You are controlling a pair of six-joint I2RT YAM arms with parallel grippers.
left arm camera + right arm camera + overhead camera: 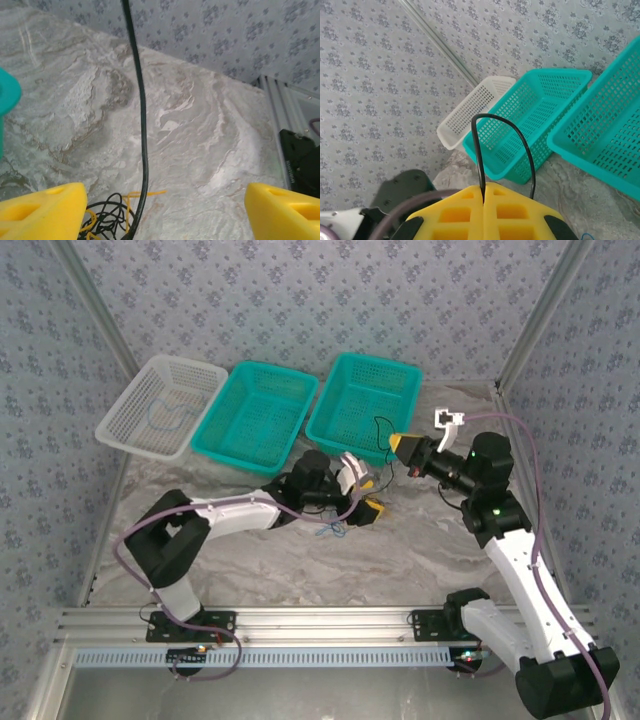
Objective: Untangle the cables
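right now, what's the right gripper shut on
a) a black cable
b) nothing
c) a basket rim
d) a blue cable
A: in the right wrist view the black cable loops up out of the seam where the right gripper is pressed shut on it.

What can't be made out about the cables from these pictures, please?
- Left wrist view: the black-and-yellow tangle beside the open left tool is cut off by the bottom edge.
- Right wrist view: the black cable loop goes into the shut right tool, which hides its ends.
- Top view: the blue cable on the table is too thin to trace.
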